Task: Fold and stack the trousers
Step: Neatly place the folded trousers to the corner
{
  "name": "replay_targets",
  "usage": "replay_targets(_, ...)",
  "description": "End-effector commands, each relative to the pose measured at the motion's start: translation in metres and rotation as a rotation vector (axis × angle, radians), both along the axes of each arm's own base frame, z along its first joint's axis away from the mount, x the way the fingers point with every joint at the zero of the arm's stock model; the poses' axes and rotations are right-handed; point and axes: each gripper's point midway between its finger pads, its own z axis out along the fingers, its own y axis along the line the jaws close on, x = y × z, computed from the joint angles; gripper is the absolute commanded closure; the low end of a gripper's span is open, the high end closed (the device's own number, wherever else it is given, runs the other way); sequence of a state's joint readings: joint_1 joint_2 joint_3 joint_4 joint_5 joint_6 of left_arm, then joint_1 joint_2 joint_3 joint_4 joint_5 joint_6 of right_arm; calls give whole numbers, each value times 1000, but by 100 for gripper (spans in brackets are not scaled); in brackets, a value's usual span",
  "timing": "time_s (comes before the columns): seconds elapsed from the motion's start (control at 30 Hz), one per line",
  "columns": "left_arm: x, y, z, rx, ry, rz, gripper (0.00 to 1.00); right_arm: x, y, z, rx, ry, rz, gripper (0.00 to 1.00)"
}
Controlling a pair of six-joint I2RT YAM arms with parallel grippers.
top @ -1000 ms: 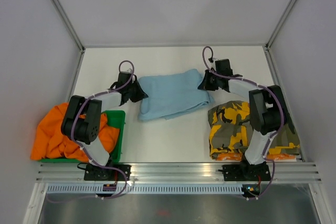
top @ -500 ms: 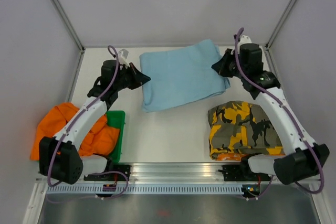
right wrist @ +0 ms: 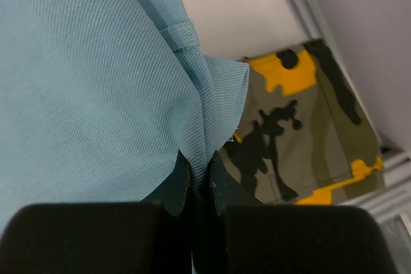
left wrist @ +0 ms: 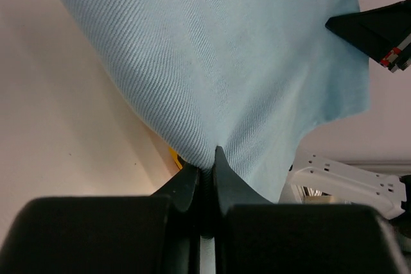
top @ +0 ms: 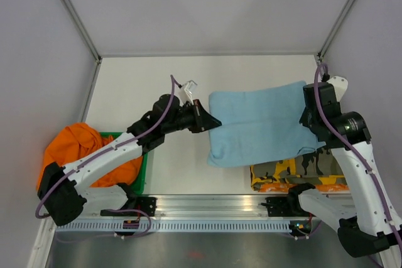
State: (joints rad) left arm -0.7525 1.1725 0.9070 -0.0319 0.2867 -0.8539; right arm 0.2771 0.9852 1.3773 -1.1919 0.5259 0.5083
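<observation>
The left fingers point(left wrist: 183, 184) are closed on the left edge of the folded blue trousers point(top: 260, 123), and the right fingers point(right wrist: 225, 187) on its right edge. The cloth spans between them, partly covering the camouflage trousers point(top: 317, 166) at the near right of the desk point(top: 163, 73).

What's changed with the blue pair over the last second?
The left pincer and right pincer, shut on the light-blue trousers throughout, lifted them off mid-table and swung them away, then rightward. They now overlap the camouflage trousers. The camouflage trousers and orange trousers stayed where they were.
</observation>
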Motion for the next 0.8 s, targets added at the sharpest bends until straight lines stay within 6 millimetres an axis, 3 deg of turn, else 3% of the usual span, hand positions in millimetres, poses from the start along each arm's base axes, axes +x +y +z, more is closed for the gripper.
replay_targets(0.0,5,-19,-6,28,1,39,98,-41,-99,15,-416,26,-441,100)
replay_targets(0.07,4,-38,-14,45,14,12,98,-40,-106,9,-431,62,-478,100)
replay_targets(0.17,-14,-59,-31,71,53,-22,98,-43,-126,7,-490,131,-539,100)
replay_targets(0.2,-14,-65,-27,45,35,-21,98,-39,-132,1,-494,144,-551,100)
replay_targets(0.33,-22,-80,-48,52,82,-37,98,-40,-159,-44,-381,292,-568,100)
replay_targets(0.4,-26,-89,-59,65,98,-52,98,-39,-163,-55,-334,319,-565,100)
replay_targets(0.7,-38,-119,-81,104,145,-121,98,-59,-177,-28,-429,288,-577,100)
replay_targets(0.77,-42,-124,-83,100,150,-140,98,-62,-179,-30,-459,322,-567,100)
